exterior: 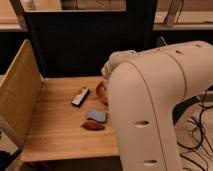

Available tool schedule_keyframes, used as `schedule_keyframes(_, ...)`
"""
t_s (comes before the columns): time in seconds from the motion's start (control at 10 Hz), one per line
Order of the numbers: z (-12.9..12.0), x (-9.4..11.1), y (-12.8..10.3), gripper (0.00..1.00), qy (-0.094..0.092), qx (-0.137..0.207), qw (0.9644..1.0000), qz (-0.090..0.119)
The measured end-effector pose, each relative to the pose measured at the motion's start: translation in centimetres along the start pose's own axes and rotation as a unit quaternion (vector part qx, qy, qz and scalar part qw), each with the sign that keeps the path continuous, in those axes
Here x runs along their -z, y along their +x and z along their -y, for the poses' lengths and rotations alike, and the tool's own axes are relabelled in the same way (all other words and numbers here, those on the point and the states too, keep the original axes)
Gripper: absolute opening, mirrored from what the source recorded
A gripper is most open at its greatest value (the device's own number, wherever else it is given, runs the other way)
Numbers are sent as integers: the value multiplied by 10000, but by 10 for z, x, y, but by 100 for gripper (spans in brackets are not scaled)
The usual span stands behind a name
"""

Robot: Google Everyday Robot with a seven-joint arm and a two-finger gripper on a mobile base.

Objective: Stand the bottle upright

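Note:
No bottle shows plainly. A reddish-brown rounded object (101,92) sits at the middle of the wooden table (55,130), half hidden behind my arm; I cannot tell whether it is the bottle. My white arm (155,110) fills the right of the view and its upper joint (119,59) reaches over the table's right side. My gripper is hidden behind the arm, somewhere near the rounded object.
A black and white packet (80,96) lies left of the rounded object. A blue sponge (97,115) and a flat red-brown item (93,126) lie nearer the front edge. A wooden side panel (17,97) stands at the left. Cables (197,132) lie on the floor at the right.

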Motion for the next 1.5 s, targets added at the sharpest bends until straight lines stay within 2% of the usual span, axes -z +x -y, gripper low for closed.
schedule_keyframes(0.4,9,-1,-1,25,-14,-50,9997,223)
schedule_keyframes(1.5,7,-3,-1,24,-25,-39,9998,213)
